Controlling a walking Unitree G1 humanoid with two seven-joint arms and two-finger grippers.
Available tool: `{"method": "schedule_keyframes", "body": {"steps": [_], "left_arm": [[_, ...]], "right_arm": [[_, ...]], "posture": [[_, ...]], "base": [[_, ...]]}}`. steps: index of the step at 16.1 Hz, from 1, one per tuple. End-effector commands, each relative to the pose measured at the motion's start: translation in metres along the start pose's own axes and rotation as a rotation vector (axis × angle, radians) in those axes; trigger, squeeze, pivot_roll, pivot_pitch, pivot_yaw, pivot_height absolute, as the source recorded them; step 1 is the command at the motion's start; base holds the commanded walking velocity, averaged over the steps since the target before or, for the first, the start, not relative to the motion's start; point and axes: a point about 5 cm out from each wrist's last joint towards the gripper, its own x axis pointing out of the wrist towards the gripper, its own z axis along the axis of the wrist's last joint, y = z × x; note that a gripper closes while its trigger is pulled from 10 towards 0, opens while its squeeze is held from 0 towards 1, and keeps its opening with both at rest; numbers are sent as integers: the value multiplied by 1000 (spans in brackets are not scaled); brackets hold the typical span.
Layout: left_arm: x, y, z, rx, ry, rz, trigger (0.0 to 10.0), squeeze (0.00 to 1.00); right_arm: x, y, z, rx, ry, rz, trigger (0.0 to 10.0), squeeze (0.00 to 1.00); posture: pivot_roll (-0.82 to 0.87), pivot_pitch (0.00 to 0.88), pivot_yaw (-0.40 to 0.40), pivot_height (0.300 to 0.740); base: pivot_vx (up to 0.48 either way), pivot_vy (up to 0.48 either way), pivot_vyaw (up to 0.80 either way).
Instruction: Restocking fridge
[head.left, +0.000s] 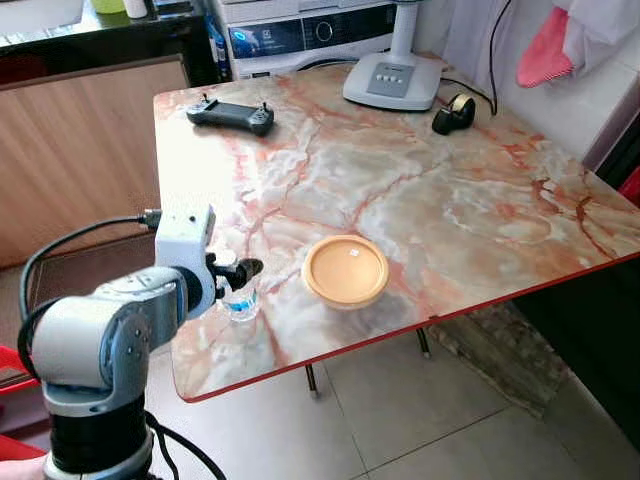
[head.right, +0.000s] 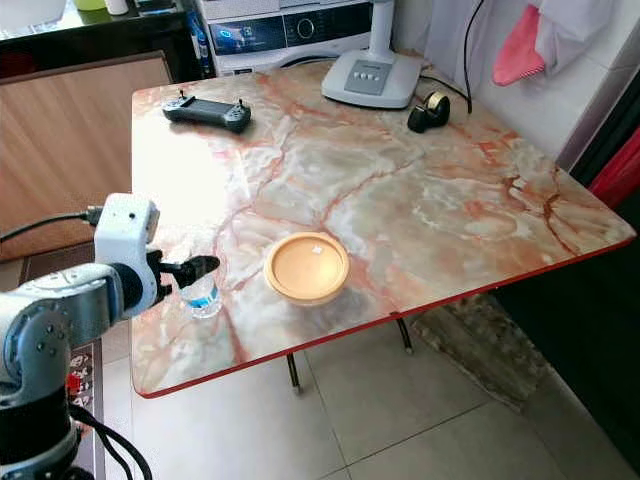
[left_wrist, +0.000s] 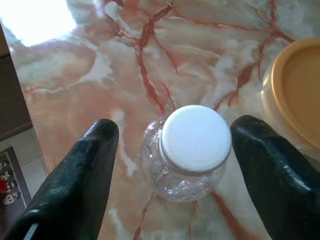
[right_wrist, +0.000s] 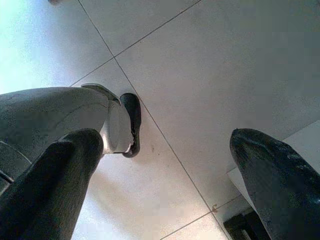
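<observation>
Silver, the left arm reaches to the marble table, its gripper spread wide, one finger on each side of a small clear bottle with a white cap, not touching it. Just beyond the fingers sits a clear tub with an orange lid. Far across lies a controller. Over floor tiles, the right gripper hangs spread, holding nothing.
</observation>
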Motion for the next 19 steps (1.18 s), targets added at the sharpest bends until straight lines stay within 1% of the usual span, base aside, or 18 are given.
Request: {"method": "schedule_keyframes", "body": {"steps": [1, 2, 3, 6, 9, 14, 16, 18, 19], "left_arm": [[1, 3, -2, -4, 10, 29, 3569, 0], [1, 5, -2, -10, 0, 41, 1647, 0], [0, 6, -1, -10, -9, 49, 0, 0], [-1, 9, 4, -9, -32, 68, 0, 0], [-1, 7, 2, -4, -28, 62, 0, 0], [2, 6, -6, -7, 7, 54, 0, 0], [3, 8, -10, 9, 27, 69, 0, 0], [3, 11, -12, 45, 38, 99, 3137, 0], [4, 12, -14, 37, 40, 101, 10000, 0]], "right_arm": [[-2, -3, -7, 1, 27, -7, 10000, 0], [-2, -3, -6, -1, 27, -8, 10000, 0], [-2, -3, -6, 0, 26, -8, 10000, 0], [-2, -3, -6, -1, 27, -8, 10000, 0], [-2, -3, -6, -3, 28, -8, 10000, 0], [-2, -2, -6, -7, 30, -6, 10000, 0], [-2, -2, -6, -14, 33, -5, 10000, 0], [-2, -2, -6, -18, 35, -5, 10000, 0], [-2, -3, -6, -20, 36, -5, 10000, 0]], "posture": [[107, 99, -7, 740], [107, 100, -7, 740], [107, 100, -7, 740], [110, 97, -9, 740], [110, 98, -9, 740], [106, 99, -7, 740], [107, 97, -7, 740], [107, 97, -7, 740], [106, 98, -8, 740]], "base": [[0, 0, 0], [0, 0, 0], [0, 0, 0], [0, 0, 0], [0, 0, 0], [0, 0, 0], [0, 0, 0], [0, 0, 0], [0, 0, 0]]}}
